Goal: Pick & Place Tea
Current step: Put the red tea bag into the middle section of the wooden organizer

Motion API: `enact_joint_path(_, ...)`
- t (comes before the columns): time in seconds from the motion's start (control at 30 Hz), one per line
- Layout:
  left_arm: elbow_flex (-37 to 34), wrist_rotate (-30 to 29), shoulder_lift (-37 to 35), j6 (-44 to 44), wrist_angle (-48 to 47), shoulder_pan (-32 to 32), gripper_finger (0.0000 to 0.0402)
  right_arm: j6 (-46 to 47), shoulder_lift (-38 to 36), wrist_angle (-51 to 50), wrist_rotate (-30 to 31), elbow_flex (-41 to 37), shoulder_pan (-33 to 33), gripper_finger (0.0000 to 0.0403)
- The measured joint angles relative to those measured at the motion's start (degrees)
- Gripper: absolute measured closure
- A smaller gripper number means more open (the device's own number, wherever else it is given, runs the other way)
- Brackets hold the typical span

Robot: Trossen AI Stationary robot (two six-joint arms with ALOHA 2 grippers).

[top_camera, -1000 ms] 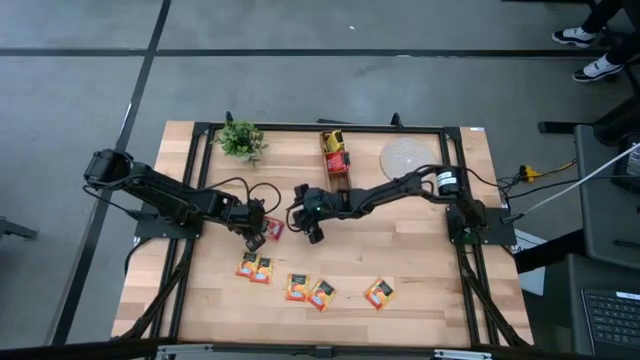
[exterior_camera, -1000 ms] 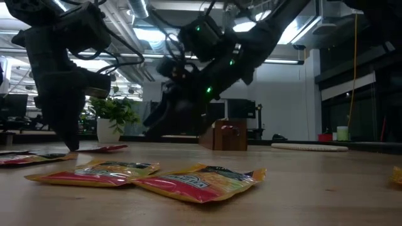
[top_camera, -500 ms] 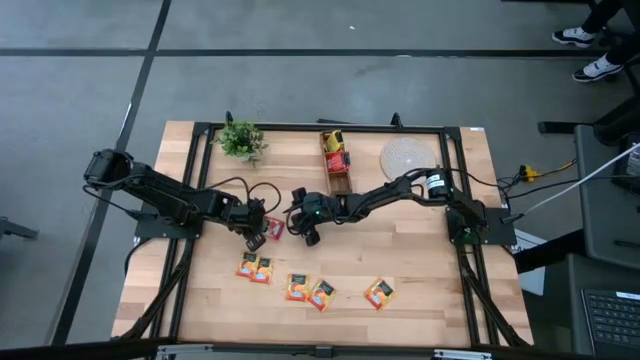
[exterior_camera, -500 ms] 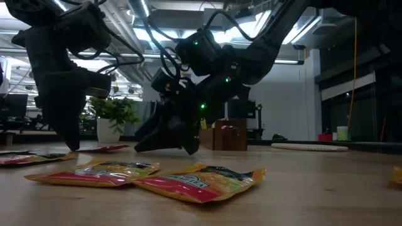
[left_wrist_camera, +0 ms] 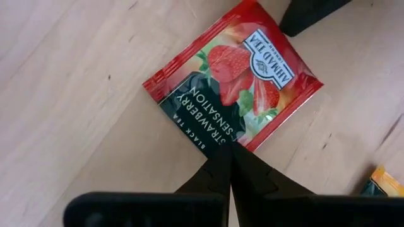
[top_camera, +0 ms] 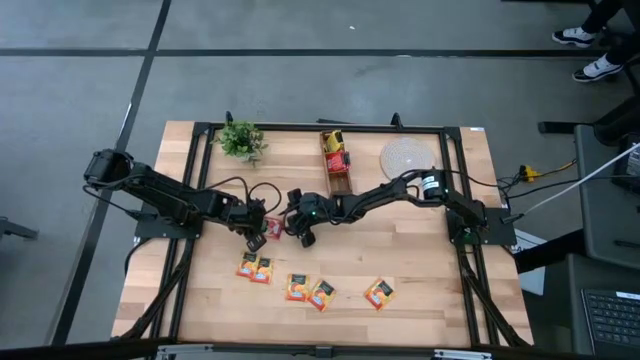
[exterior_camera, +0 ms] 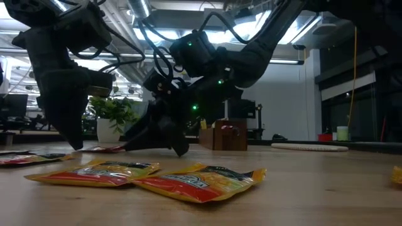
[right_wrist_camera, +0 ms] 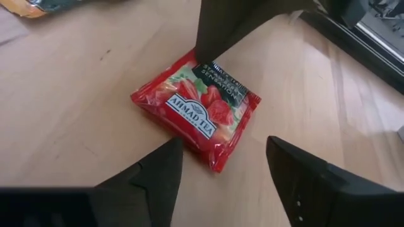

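Note:
A red strawberry tea sachet (top_camera: 272,229) lies flat on the wooden table (top_camera: 420,270), between my two grippers. My left gripper (left_wrist_camera: 230,148) is shut, and its tips stand on the sachet's edge by the dark label. My right gripper (right_wrist_camera: 222,151) is open and low over the table. It faces the sachet (right_wrist_camera: 197,110) from the table's right, one finger on either side of the sachet's nearest corner, not touching it. Several orange and yellow sachets (top_camera: 297,288) lie nearer the front edge. My left gripper's shut fingertips (right_wrist_camera: 203,53) come down steeply from the table's left onto the red sachet's edge at its dark-label end (left_wrist_camera: 214,140). The sachet lies flat on the table under them.
At the back stand a small potted plant (top_camera: 240,140), a wooden box (top_camera: 337,162) holding sachets, and a round pale mat (top_camera: 406,155). More sachets (top_camera: 255,268) (top_camera: 379,292) lie along the near half. A black frame rims the table.
My right gripper has gone toward the table's left and sunk toward the table, closing in on the red sachet with its fingers apart. The sachet has stayed where it was.

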Motion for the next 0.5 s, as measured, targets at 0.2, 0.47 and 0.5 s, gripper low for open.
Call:
enact_joint_path(0.2,0.0,0.6,0.0,0.4,0.1,0.0,0.04,-0.1,0.0,-0.3,-0.7,0.1,0.0,0.0239)
enact_joint_path(0.47,0.0,0.5,0.0,0.4,1.1,0.0,0.04,-0.2,0.1,-0.8,-3.1,0.1,0.0,0.0391)
enact_joint_path(0.5,0.0,0.5,0.0,0.4,1.4,0.0,0.0399,-0.1,0.1,-0.9,-3.1,0.1,0.0,0.0393)
